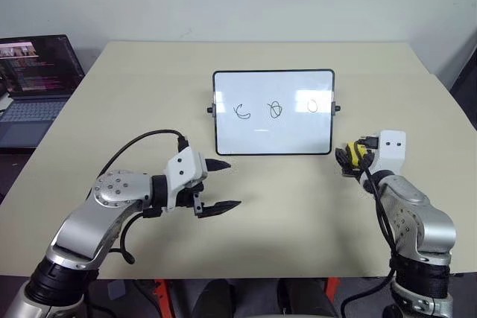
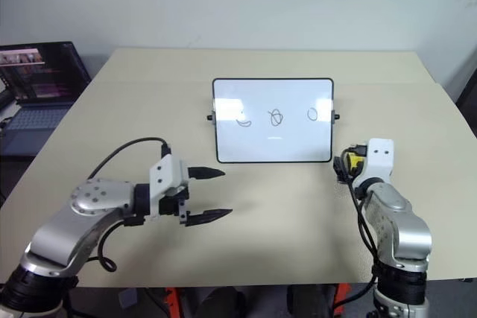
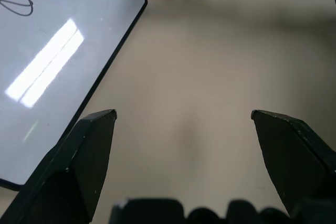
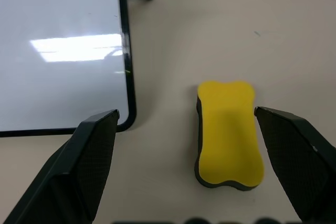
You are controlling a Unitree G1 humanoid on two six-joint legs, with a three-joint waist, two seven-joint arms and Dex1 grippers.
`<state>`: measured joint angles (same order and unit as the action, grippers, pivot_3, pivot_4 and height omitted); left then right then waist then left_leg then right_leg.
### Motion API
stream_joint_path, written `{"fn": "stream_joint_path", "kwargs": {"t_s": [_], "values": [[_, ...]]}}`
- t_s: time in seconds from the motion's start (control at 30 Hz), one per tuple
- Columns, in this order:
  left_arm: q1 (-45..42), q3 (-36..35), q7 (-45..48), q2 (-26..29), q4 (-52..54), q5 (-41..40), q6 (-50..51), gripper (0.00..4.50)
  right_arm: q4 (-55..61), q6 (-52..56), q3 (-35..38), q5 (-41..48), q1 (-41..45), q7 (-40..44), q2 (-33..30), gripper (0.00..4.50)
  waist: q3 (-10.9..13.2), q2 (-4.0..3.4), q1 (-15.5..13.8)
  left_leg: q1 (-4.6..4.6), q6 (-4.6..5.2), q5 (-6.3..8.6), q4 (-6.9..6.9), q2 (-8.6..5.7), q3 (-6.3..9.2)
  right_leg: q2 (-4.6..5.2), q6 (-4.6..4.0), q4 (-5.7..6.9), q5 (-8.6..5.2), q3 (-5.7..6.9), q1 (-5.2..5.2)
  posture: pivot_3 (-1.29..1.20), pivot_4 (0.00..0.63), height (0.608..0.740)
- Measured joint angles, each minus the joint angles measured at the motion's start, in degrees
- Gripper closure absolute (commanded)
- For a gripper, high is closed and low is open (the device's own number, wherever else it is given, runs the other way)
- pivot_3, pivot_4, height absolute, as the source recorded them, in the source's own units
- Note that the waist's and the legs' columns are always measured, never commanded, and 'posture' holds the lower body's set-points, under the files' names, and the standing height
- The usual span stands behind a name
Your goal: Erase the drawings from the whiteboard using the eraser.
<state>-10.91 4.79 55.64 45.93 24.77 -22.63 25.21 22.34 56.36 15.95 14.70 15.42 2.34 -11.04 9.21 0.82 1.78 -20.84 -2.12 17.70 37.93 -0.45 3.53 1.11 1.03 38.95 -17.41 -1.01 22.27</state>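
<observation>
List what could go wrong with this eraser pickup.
1. The eraser lies off-centre between the open fingers of the right gripper, close to one finger, so closing may push or twist it instead of clamping it.
2. The other finger sits near the corner of the whiteboard, so it may nudge the board.
3. The drawings are all intact, so a weak grip could drop the eraser mid-wipe.

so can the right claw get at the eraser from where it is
Probably yes. The right claw is open with the eraser lying flat on the table between its fingers, nearer one of them. Nothing lies between them; the whiteboard sits off to the side.
</observation>
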Motion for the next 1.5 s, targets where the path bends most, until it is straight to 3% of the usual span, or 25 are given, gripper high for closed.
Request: {"fn": "stream_joint_path", "kwargs": {"t_s": [0.27, 0.73, 1.5], "values": [[3.6, -0.2, -1.2, -1.3, 0.1, 1.1, -2.1, 0.00, -2.4, 2.1, 2.8, 0.2, 2.7, -1.9, 0.3, 0.02, 0.0, -0.01, 0.0, 0.00, 0.00, 0.00, -0.01, 0.00, 0.00, 0.00, 0.00, 0.01, 0.00, 0.00, 0.01, 0.00, 0.150, 0.740], [3.5, -2.0, -4.2, -8.8, -1.6, 0.3, -9.4, 0.00, -4.7, 2.8, 3.0, 0.5, 3.8, -3.5, 1.9, 0.02, 0.0, -0.02, 0.0, 0.00, 0.00, 0.00, 0.00, 0.01, -0.01, 0.00, 0.00, 0.02, 0.00, 0.00, 0.01, 0.00, 0.150, 0.740], [3.7, -0.8, -3.7, -9.2, -2.2, 0.1, -7.9, 0.00, -9.7, 0.7, 3.0, -0.6, 5.1, -3.9, 0.5, 0.02, 0.0, -0.02, 0.0, 0.00, 0.01, 0.00, 0.00, 0.01, -0.01, 0.00, 0.00, 0.02, 0.00, 0.01, 0.00, 0.00, 0.150, 0.740]]}}
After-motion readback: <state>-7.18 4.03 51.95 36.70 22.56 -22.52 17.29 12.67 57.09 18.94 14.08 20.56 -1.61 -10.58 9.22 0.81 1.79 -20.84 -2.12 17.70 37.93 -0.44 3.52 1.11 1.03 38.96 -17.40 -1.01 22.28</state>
